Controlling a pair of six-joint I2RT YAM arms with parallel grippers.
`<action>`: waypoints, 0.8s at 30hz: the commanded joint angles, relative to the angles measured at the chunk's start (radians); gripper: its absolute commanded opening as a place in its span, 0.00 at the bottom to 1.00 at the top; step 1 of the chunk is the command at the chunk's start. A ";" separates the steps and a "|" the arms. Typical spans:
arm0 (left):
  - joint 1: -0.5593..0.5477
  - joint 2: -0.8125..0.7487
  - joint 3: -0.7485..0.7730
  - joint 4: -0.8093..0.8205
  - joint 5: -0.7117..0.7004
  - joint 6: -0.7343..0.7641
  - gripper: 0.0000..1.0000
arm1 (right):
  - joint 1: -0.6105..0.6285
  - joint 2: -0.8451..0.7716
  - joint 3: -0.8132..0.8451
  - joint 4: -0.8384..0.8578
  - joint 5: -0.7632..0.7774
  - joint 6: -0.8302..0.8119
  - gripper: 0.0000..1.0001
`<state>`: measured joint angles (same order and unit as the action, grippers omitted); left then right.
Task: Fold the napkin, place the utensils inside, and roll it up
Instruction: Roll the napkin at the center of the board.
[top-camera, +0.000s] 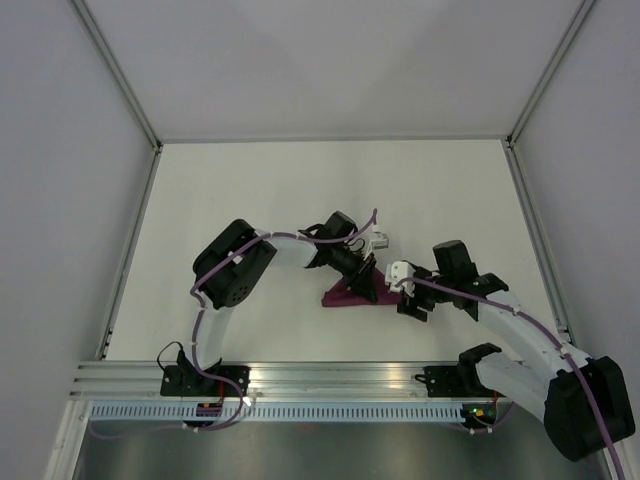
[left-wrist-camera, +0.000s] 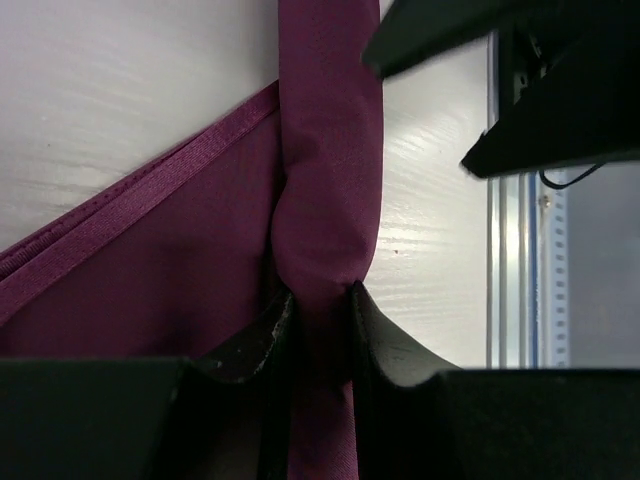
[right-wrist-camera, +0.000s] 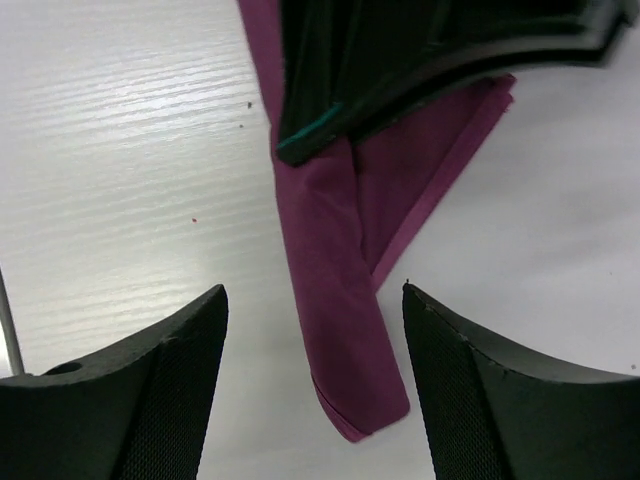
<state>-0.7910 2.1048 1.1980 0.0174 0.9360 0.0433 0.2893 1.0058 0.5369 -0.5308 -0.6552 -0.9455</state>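
your right gripper (right-wrist-camera: 312, 300) sits closest in its wrist view, jaws spread wide, with white table (right-wrist-camera: 120, 150) showing on either side of the rolled end of the napkin (right-wrist-camera: 340, 350) that lies between them; it grips nothing. your left gripper (left-wrist-camera: 320, 300) is closed on that same roll, its fingers (left-wrist-camera: 255, 340) pinching the tight magenta tube from both sides. beside the roll, a flat part of the cloth with a hemmed edge lies spread on the table. from above, you see the napkin as a small purple wedge near the table's middle, ahead of the arm bases, the left gripper on it and the right gripper just to its right.
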 joint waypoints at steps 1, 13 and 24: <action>0.015 0.087 -0.012 -0.211 -0.033 -0.029 0.02 | 0.112 -0.036 -0.067 0.248 0.153 0.045 0.76; 0.024 0.130 0.032 -0.214 -0.023 -0.080 0.02 | 0.347 0.071 -0.138 0.379 0.292 0.085 0.75; 0.026 0.126 0.038 -0.217 -0.002 -0.072 0.04 | 0.419 0.195 -0.152 0.466 0.397 0.086 0.57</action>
<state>-0.7631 2.1666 1.2617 -0.1013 1.0466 -0.0387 0.7033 1.1744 0.3992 -0.0822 -0.3229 -0.8635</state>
